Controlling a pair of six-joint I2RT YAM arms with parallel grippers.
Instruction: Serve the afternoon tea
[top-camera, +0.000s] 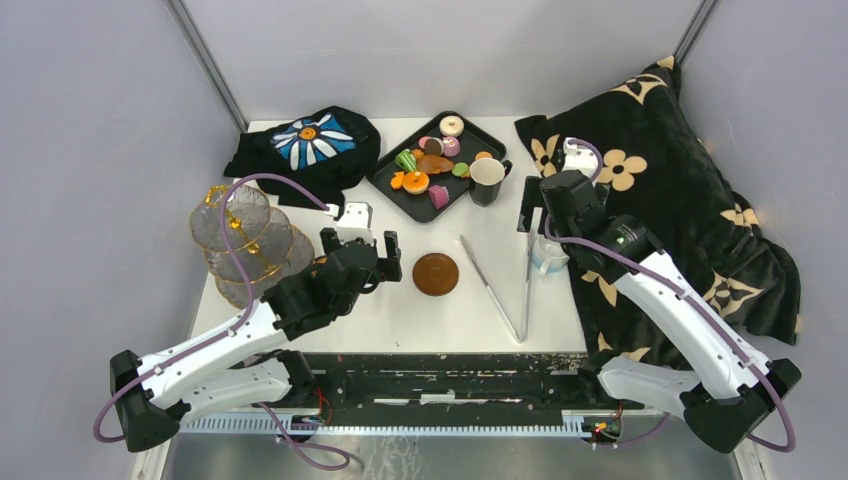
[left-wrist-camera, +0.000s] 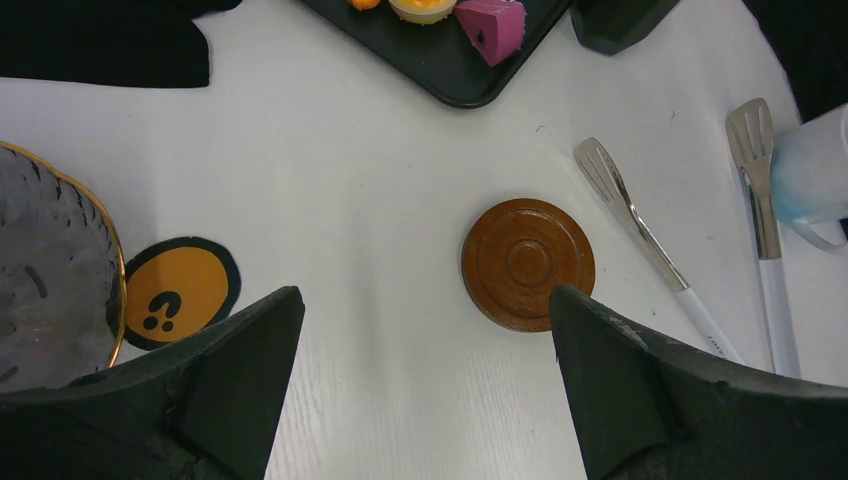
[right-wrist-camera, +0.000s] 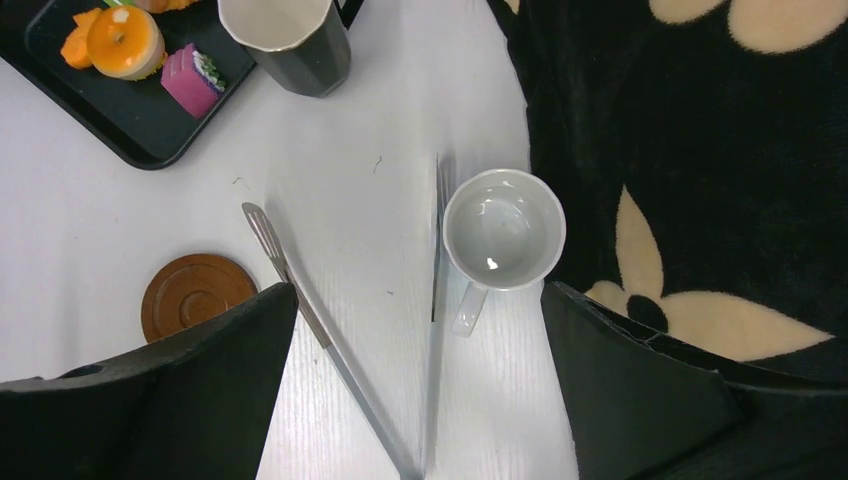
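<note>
One saucer (top-camera: 436, 273) lies clear of stand (top-camera: 270, 240), tongs (top-camera: 490, 288) and table (top-camera: 420, 325) edge.

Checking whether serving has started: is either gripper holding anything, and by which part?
Nothing is held: left gripper open near the saucer; right gripper open above the white mug.

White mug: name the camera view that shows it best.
Right wrist. It looks straight down into the white mug, with the whole rim, the inside and the handle in view. Top external shows it small and partly hidden. Left wrist catches only a slice of its side at the right edge.
</note>
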